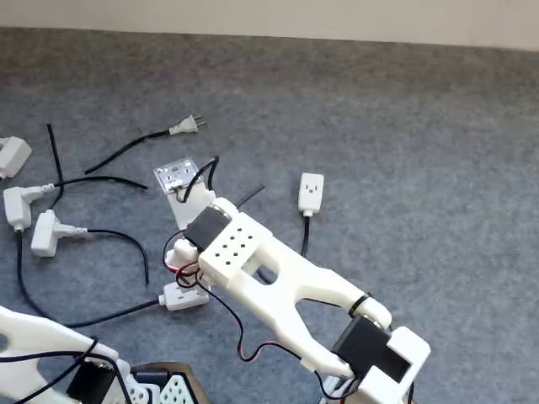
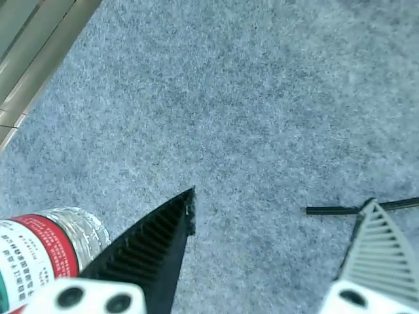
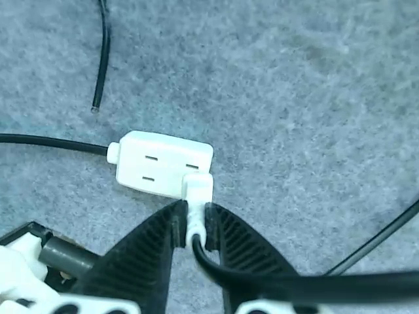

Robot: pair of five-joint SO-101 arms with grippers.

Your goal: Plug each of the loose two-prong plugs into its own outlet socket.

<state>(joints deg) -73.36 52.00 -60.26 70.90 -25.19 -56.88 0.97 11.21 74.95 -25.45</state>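
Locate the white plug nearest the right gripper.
The white plug is clamped in the right gripper, its tip against the side of the white outlet socket; in the high view that socket lies lower left, beside the right arm.

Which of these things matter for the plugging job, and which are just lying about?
For the job:
- white plug held in the right gripper
- outlet socket right by it
- loose two-prong plug
- second outlet socket

Lying about:
- clear bottle
- small metal plate
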